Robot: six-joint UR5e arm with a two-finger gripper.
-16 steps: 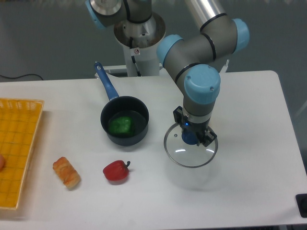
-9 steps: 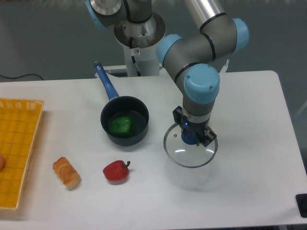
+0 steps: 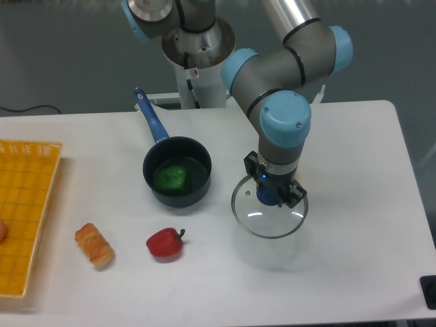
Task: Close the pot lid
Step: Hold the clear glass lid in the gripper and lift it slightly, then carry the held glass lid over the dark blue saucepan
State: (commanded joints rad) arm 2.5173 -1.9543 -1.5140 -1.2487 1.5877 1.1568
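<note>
The dark pot (image 3: pixel 177 180) with its long blue handle stands uncovered on the white table, a green piece of food inside it. To its right the glass pot lid (image 3: pixel 269 216) hangs well above the table, casting a faint shadow below. My gripper (image 3: pixel 270 195) points straight down over the lid's centre and is shut on the lid's blue knob, which shows between the fingers. The lid's left rim is a short gap away from the pot's right wall.
A red pepper (image 3: pixel 165 243) and a bread roll (image 3: pixel 95 245) lie in front of the pot. A yellow basket (image 3: pixel 24 211) occupies the left edge of the table. The robot base (image 3: pixel 197 51) rises behind the pot.
The gripper and the lid have shifted very slightly left, toward the pot. Nothing else has moved.
</note>
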